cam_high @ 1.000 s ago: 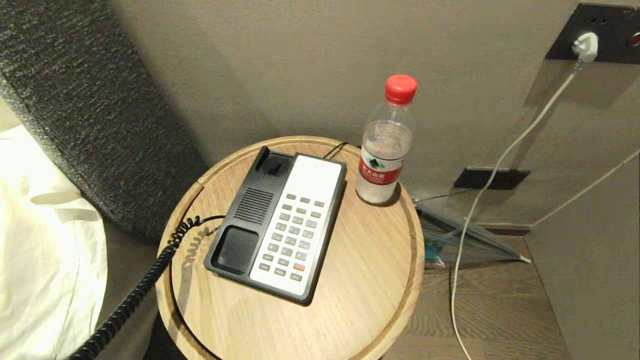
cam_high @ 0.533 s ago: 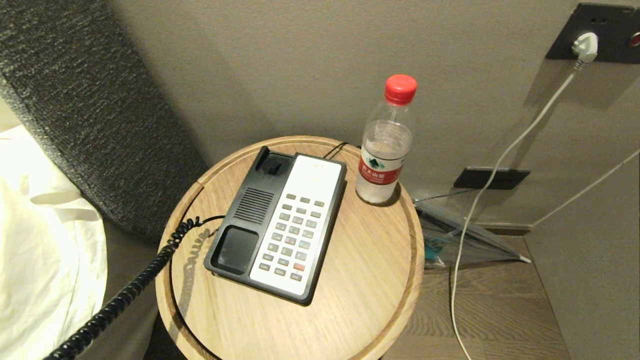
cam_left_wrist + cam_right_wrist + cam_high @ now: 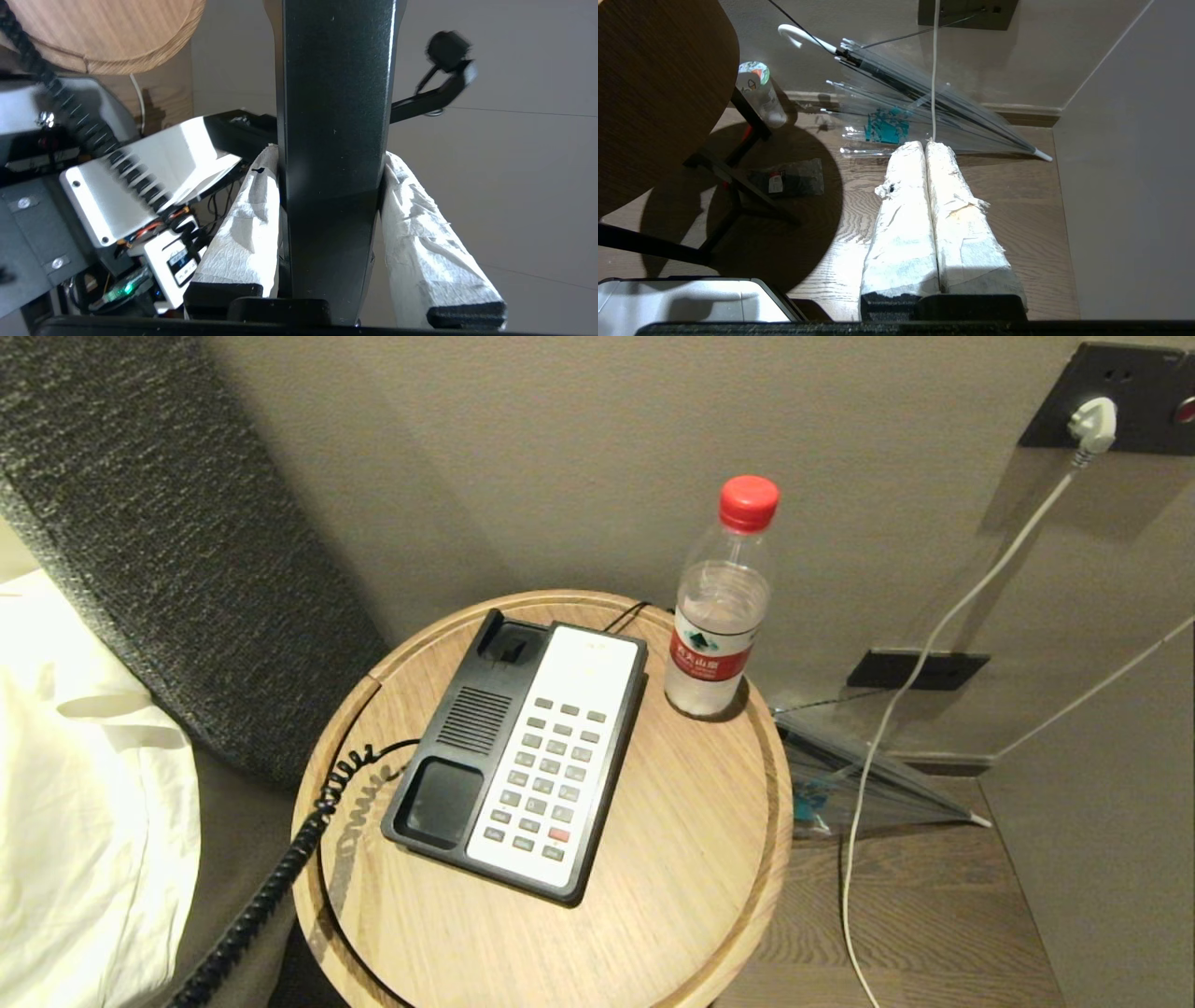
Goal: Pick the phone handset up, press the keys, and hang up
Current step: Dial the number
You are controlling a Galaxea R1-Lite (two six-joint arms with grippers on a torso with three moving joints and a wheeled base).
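The handset (image 3: 332,116) is clamped between the two white-wrapped fingers (image 3: 243,219) of the left gripper (image 3: 329,158), which are spread just wide enough to take its glossy black body; it runs straight out past the fingertips in the left wrist view and is held off the phone, outside the head view. From that same view the coiled cord (image 3: 88,126) is seen stretched across the robot's own base, with the top of the round wooden table (image 3: 112,32) beyond it. In the head view the phone base (image 3: 519,756) lies at the centre of the table (image 3: 672,896), its cradle bare, the white keypad panel (image 3: 551,775) on its 3 o'clock side and the speaker grille at its 9 o'clock side. The cord (image 3: 271,887) leaves the base at about 8 o'clock and drops over the table edge. A water bottle (image 3: 719,607) with a red cap stands upright at about 2 o'clock of the phone, apart from it. The right gripper (image 3: 927,149) hangs over the wooden floor near a clear umbrella (image 3: 924,112), its wrapped fingers pressed together with nothing between them.
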